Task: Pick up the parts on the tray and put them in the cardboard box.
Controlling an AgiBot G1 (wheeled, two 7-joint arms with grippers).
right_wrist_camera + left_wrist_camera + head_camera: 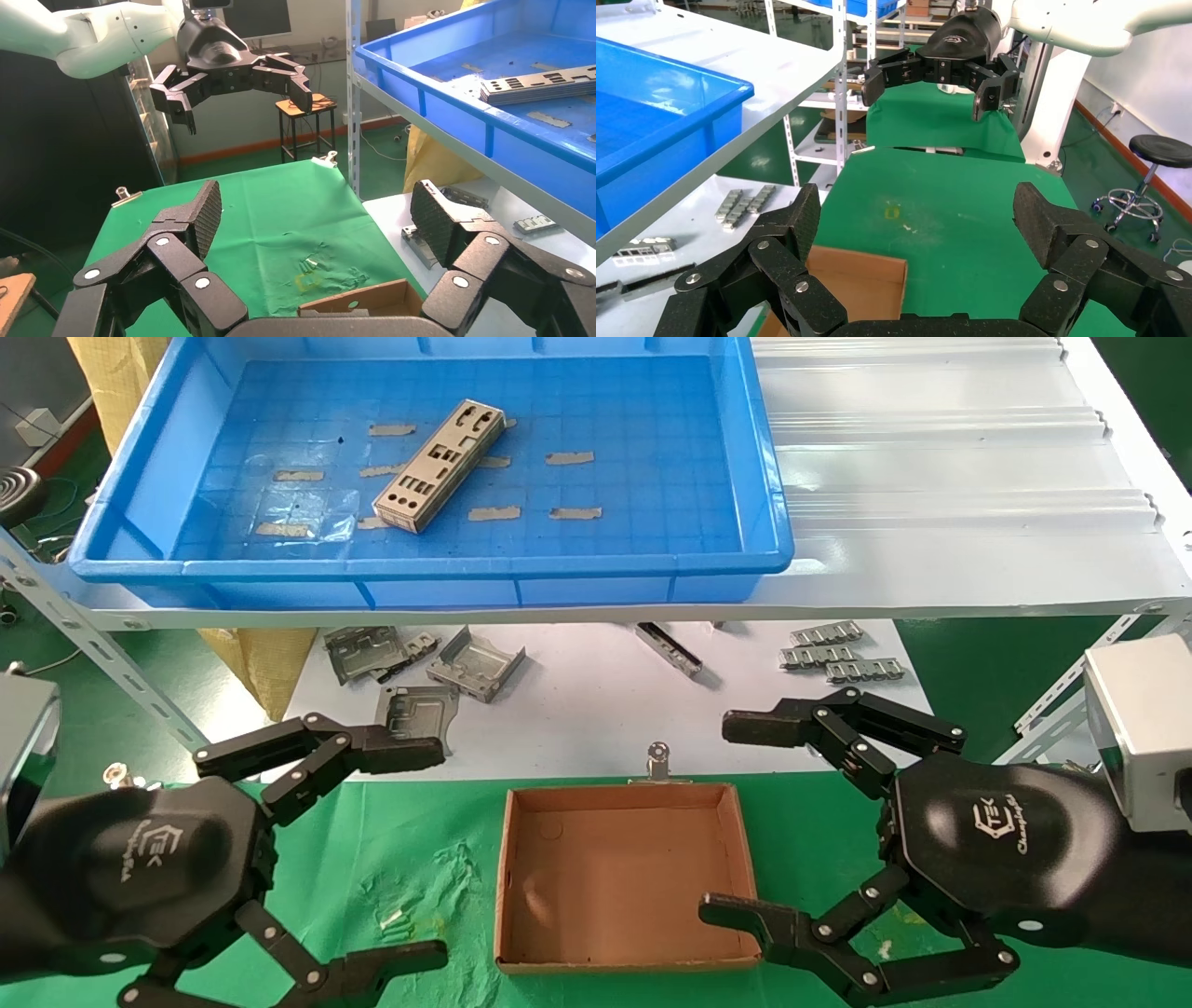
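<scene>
A stack of silver-grey punched plates, the parts [440,465], lies slanted on the floor of the blue tray [140,537] on the upper shelf; it also shows in the right wrist view [538,83]. The brown cardboard box [617,873] sits empty on the green cloth between my grippers. My left gripper [424,854] is open and empty, left of the box. My right gripper [731,817] is open and empty, right of the box. Both hang high, about level with the tray.
Bent grey brackets [424,668] and small ridged strips [838,654] lie on the white lower surface under the shelf. A slotted steel post [102,654] slants down at the left. The shelf's front edge [596,612] overhangs the space behind the box. A binder clip [659,761] stands at the box's far wall.
</scene>
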